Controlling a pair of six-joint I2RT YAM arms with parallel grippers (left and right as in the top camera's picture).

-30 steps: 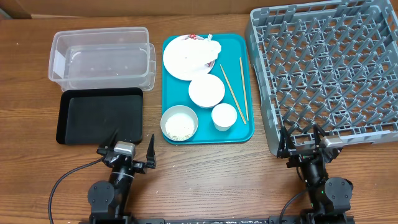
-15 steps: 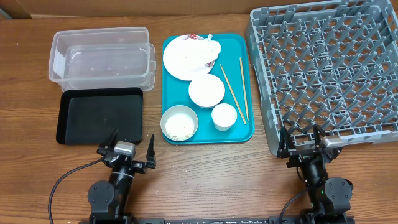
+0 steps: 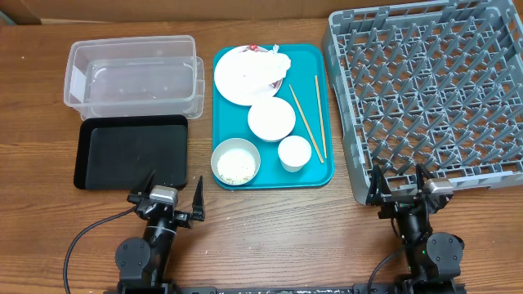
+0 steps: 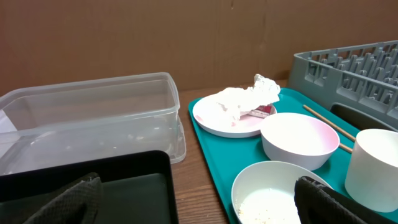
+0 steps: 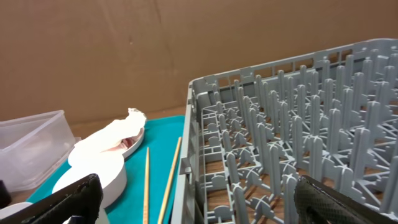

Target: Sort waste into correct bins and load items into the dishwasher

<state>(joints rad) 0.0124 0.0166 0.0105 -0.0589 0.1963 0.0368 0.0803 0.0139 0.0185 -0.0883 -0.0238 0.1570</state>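
Observation:
On the teal tray [image 3: 225, 114] lie a white plate [image 3: 237, 80] with crumpled napkins [image 3: 271, 65] and a red-and-white wrapper [image 4: 261, 112], an empty white bowl [image 3: 271, 119], a bowl of rice [image 3: 236, 162], a small white cup [image 3: 295, 153] and two chopsticks [image 3: 306, 118]. The clear tub [image 3: 132, 73] and the black tray [image 3: 132, 151] sit at the left. The grey dish rack [image 3: 425, 98] stands at the right. My left gripper [image 3: 170, 200] is open and empty at the front left. My right gripper [image 3: 402, 188] is open and empty at the rack's front edge.
A brown cardboard wall [image 4: 155, 37] closes the back of the table. Bare wooden tabletop [image 3: 278, 237] runs along the front between my two arms.

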